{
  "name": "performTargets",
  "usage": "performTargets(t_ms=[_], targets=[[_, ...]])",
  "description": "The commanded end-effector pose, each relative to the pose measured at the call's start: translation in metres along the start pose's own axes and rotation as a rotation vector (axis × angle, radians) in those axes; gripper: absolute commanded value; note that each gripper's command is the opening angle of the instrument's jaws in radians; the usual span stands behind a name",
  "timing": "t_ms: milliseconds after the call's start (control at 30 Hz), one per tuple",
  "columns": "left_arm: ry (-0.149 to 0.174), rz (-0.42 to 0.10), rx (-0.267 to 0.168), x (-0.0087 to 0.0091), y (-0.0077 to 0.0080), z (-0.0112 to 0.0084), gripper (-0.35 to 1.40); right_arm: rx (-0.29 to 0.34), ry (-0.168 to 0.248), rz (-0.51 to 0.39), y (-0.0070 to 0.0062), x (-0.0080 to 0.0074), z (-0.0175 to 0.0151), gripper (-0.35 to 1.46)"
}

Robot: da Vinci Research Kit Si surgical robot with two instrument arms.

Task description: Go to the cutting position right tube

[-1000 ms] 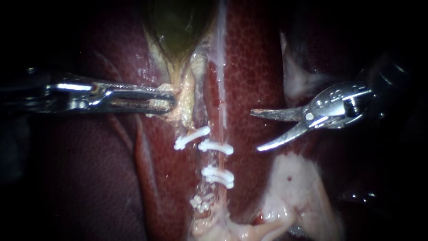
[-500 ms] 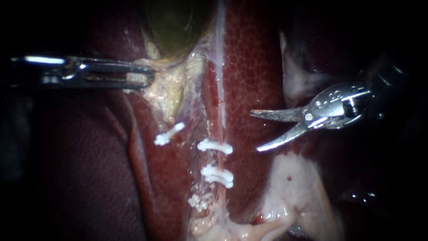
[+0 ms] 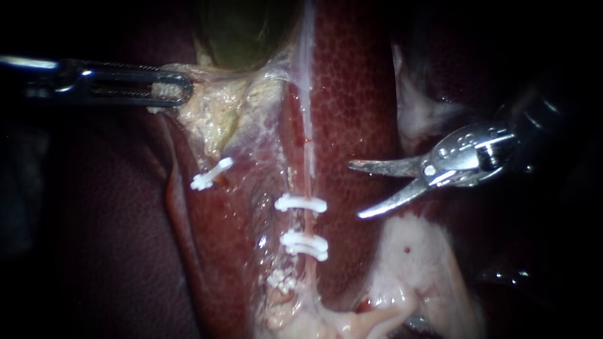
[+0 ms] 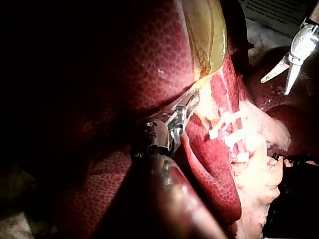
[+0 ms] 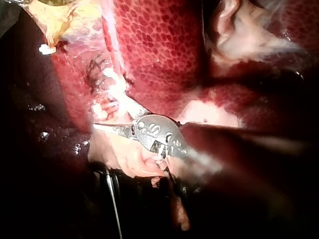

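- Here, the left instrument (image 3: 179, 94) is seen coming in from the upper left of the frame, with its jaws closed on yellowish pale tissue (image 3: 213, 116) at the lower end of the gallbladder (image 3: 242, 34).
- This pale tissue is drawn out toward the upper left, and a single clip (image 3: 210, 174) is seen on its lower end, well apart from the centre line.
- The right tube (image 3: 308, 223) is found at the centre of the frame, running top to bottom over the liver (image 3: 352, 94).
- Three clips are set across the right tube, an upper clip (image 3: 300, 203) and a lower pair close together; a bare stretch of the tube is left between them.
- The right instrument (image 3: 355, 191) is seen at the centre right, its two blades spread wide apart with nothing held between them.
- The blade tips are pointed toward the right tube but are kept apart from it, with liver showing in between.
- In the left wrist view, the left instrument (image 4: 188, 102) is shown gripping pale tissue just under the gallbladder (image 4: 204, 30), and the right instrument (image 4: 284, 77) is seen far ahead with its blades parted.
- In the right wrist view, the right instrument (image 5: 112, 128) is shown beside the clipped tube; its blade gap cannot be judged there.
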State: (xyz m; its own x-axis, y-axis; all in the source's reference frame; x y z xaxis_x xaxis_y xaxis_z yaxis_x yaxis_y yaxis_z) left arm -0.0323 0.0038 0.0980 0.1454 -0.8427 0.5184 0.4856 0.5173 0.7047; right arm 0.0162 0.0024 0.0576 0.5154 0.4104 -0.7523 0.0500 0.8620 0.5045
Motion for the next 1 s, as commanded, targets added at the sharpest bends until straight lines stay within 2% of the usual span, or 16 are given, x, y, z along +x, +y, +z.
performTargets(t_ms=[33, 300, 367, 500, 600, 1000], targets=[[0.000, 0.000, 0.000, 0.0000, 0.0000, 0.0000, -0.35, 0.007, -0.017, 0.007, 0.0000, -0.0007, 0.0006, 1.43], [0.000, 0.000, 0.000, 0.0001, 0.0000, -0.0001, -0.35, 0.044, -0.094, 0.092, 0.0013, -0.0077, 0.0049, 1.43], [0.000, 0.000, -0.001, 0.0001, -0.0001, -0.0001, -0.35, 0.058, -0.100, 0.106, 0.0015, -0.0092, 0.0059, 1.43], [0.000, 0.001, -0.001, 0.0002, -0.0001, -0.0001, -0.35, 0.071, -0.114, 0.131, 0.0018, -0.0109, 0.0077, 1.43], [0.000, 0.001, -0.001, 0.0002, -0.0001, -0.0002, -0.35, 0.083, -0.118, 0.146, 0.0016, -0.0115, 0.0088, 1.43], [-0.001, 0.001, -0.003, 0.0003, -0.0003, -0.0001, -0.35, 0.111, -0.130, 0.166, 0.0011, -0.0117, 0.0122, 1.43]])
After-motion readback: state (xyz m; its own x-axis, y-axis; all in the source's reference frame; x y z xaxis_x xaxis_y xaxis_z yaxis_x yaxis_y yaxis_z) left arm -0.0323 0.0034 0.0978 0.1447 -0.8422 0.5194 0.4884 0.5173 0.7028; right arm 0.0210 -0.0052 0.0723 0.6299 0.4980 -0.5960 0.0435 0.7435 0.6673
